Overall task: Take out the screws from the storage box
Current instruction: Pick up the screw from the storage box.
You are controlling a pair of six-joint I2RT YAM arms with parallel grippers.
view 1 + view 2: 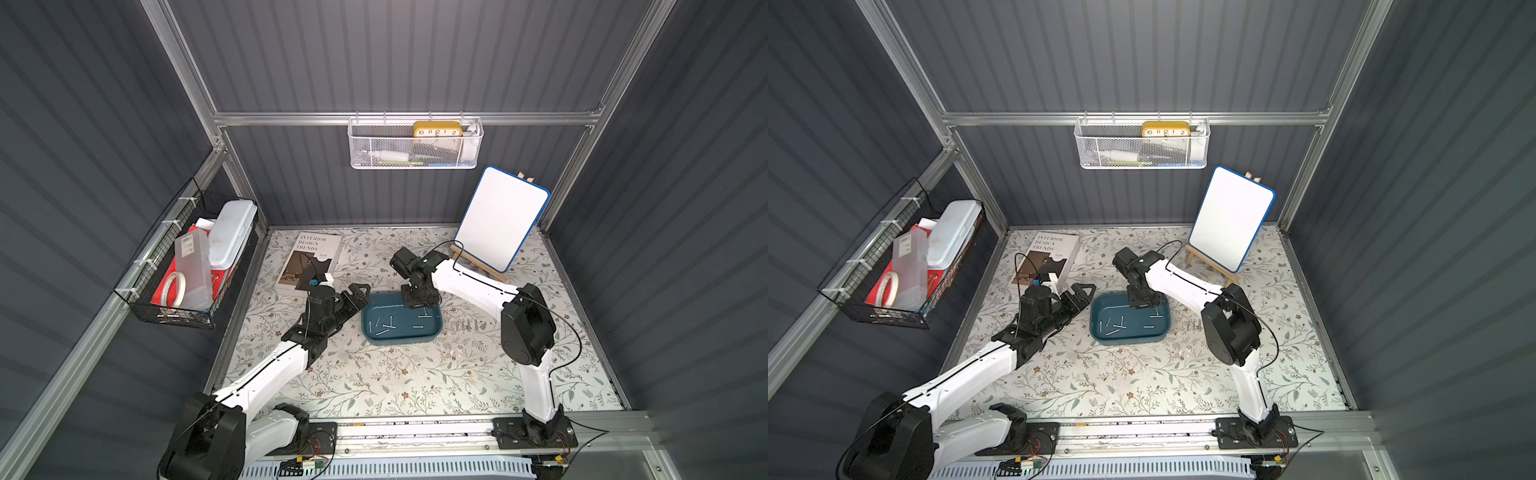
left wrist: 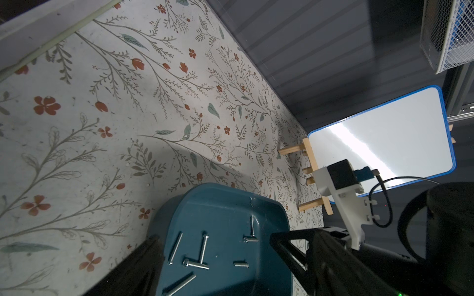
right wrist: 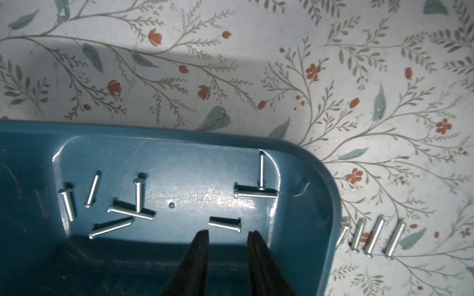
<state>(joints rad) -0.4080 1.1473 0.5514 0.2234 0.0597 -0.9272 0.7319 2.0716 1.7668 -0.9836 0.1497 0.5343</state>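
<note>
The teal storage box (image 1: 399, 340) (image 1: 1125, 340) sits mid-table, and several silvery screws (image 1: 384, 326) (image 1: 1115, 326) lie loose on its floor. My left gripper (image 1: 357, 297) (image 1: 1083, 291) is wide open at the box's left end. In the left wrist view its jaws (image 2: 213, 238) straddle that end of the box (image 2: 218, 205), over the screws (image 2: 204, 247). My right gripper (image 1: 415, 304) (image 1: 1142, 304) points down into the box's back right part. It is open and holds nothing (image 3: 227, 232). A short screw (image 3: 224, 223) lies just past its fingertips. Several more screws (image 3: 369, 235) (image 1: 467, 325) lie in a row on the table, right of the box.
A book (image 1: 309, 262) lies at the back left, close behind my left gripper. A whiteboard on a wooden easel (image 1: 503, 218) stands at the back right. A black wire basket (image 1: 187, 266) hangs on the left wall and a white mesh basket (image 1: 415, 145) on the back wall.
</note>
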